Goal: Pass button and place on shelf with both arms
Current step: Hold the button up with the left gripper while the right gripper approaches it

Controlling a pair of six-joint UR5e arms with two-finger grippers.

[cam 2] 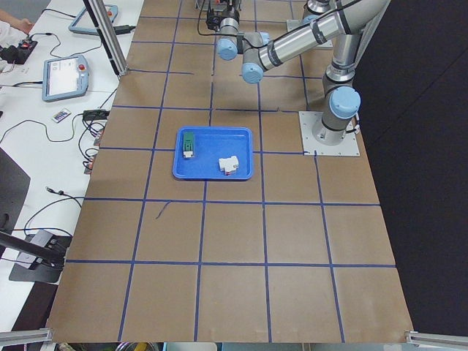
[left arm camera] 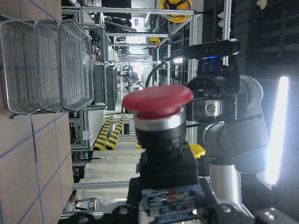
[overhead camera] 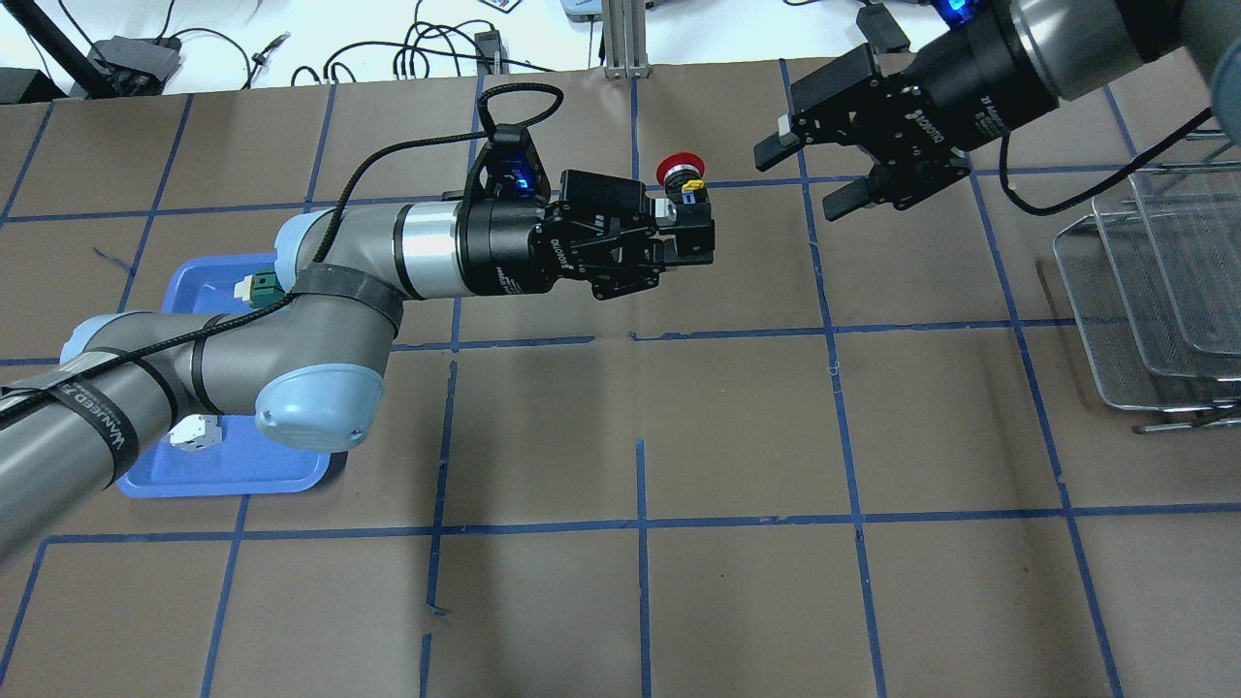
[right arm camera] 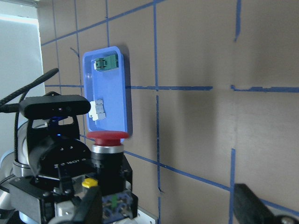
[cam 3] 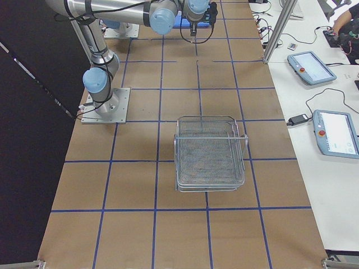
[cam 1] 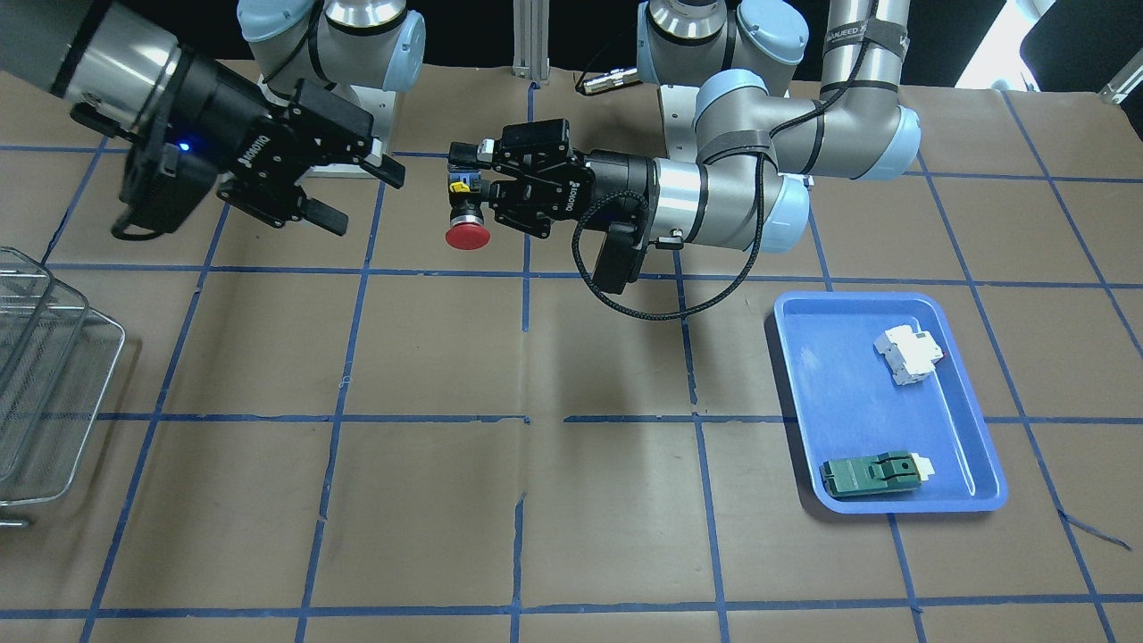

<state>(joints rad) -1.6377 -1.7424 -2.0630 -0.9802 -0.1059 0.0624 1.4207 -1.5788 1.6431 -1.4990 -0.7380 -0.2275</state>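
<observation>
My left gripper (cam 1: 464,183) is shut on the blue-and-yellow back end of the button (cam 1: 470,236) and holds it high above the table's middle, red cap pointing away from the robot's base. In the overhead view the button (overhead camera: 681,175) sits just beyond the left gripper (overhead camera: 690,221). My right gripper (cam 1: 364,196) is open and empty, facing the button from a short gap away; it also shows in the overhead view (overhead camera: 805,177). The left wrist view shows the button (left arm camera: 159,121) close up. The right wrist view shows the button (right arm camera: 108,151) ahead. The wire shelf (cam 1: 54,357) stands on the robot's right.
A blue tray (cam 1: 857,429) on the robot's left holds a white breaker block (cam 1: 909,354) and a green switch (cam 1: 871,473). The shelf (overhead camera: 1144,291) stands at the table's right edge in the overhead view. The brown table has a blue taped grid.
</observation>
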